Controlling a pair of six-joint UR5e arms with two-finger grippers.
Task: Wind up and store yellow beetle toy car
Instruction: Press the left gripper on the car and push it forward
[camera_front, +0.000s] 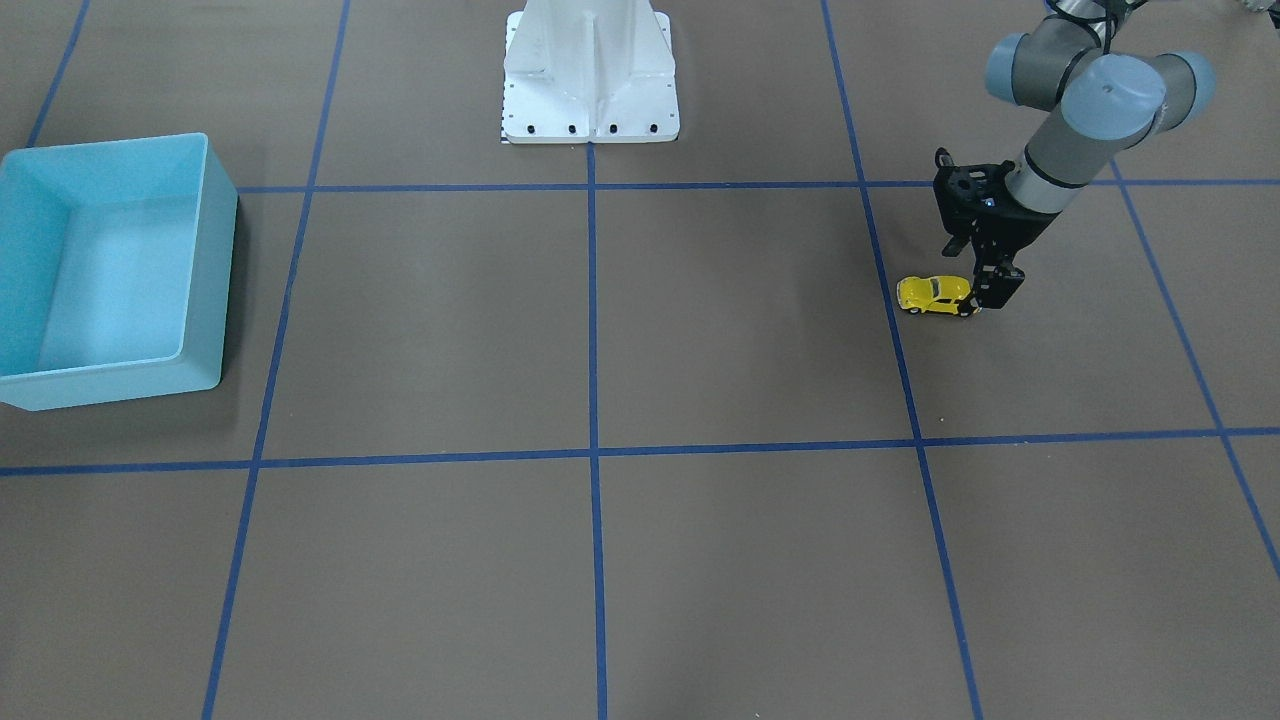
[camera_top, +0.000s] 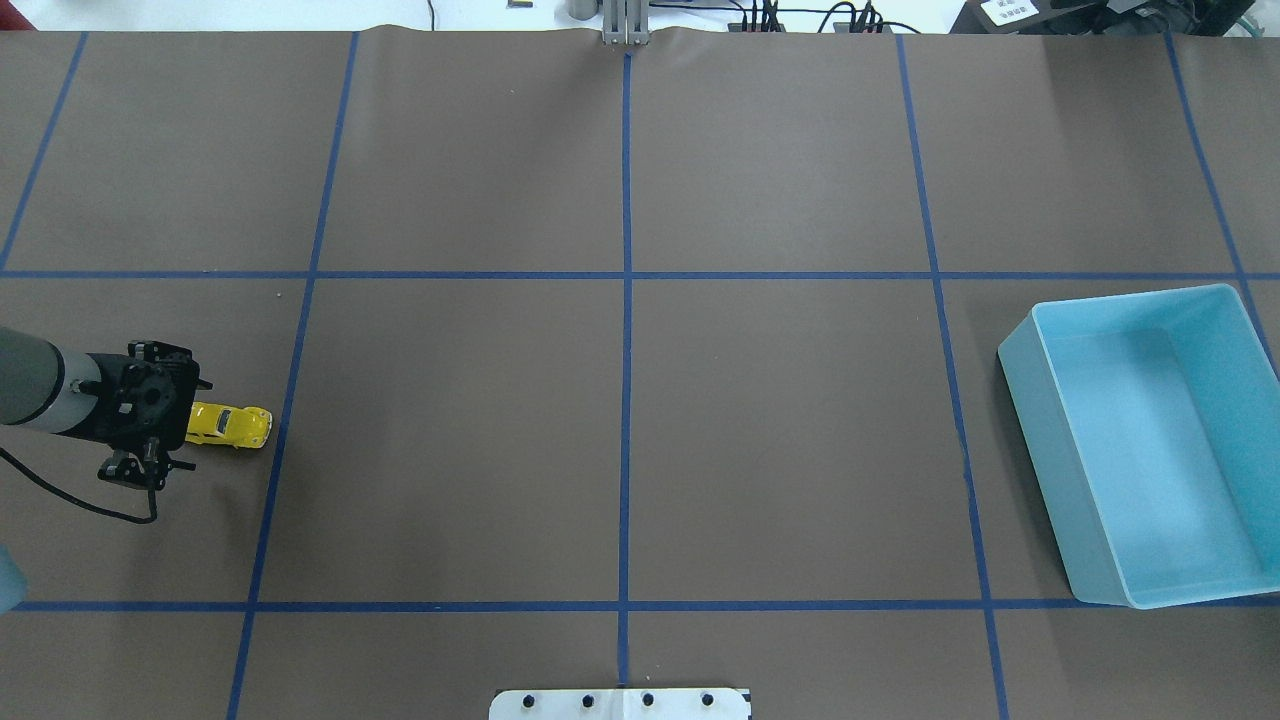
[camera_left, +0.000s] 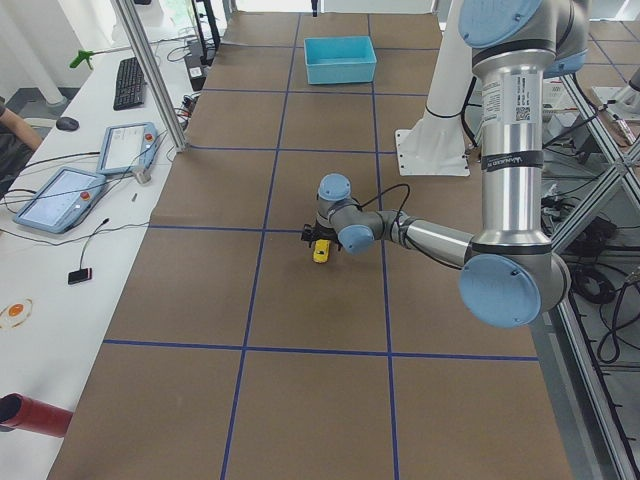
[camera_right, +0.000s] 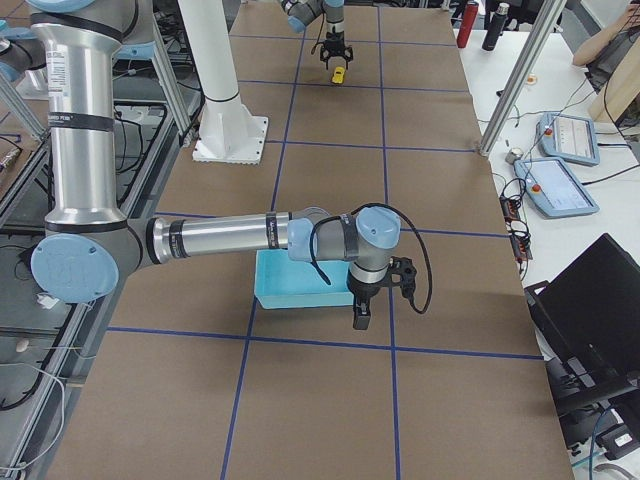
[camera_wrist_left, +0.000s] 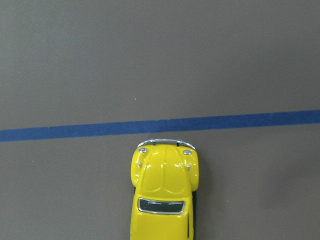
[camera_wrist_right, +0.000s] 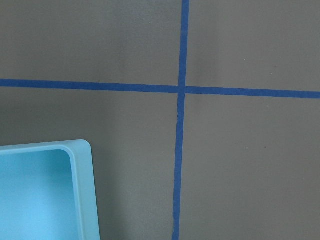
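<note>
The left gripper (camera_front: 988, 298) is sitting at the rear of the tiny yellow Beetle-shaped toy car (camera_front: 933, 293) at the left end of the brown bench (camera_front: 740, 330). It is not clamping yet. Winding is likely starting: next, dragging the car backward, wheels pressed down.

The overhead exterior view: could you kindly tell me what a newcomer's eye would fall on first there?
The bright yellow beetle toy car stands out near the left edge of the table, on its wheels, with the left end effector right at its rear. Next comes the light blue bin, far across on the right.
</note>
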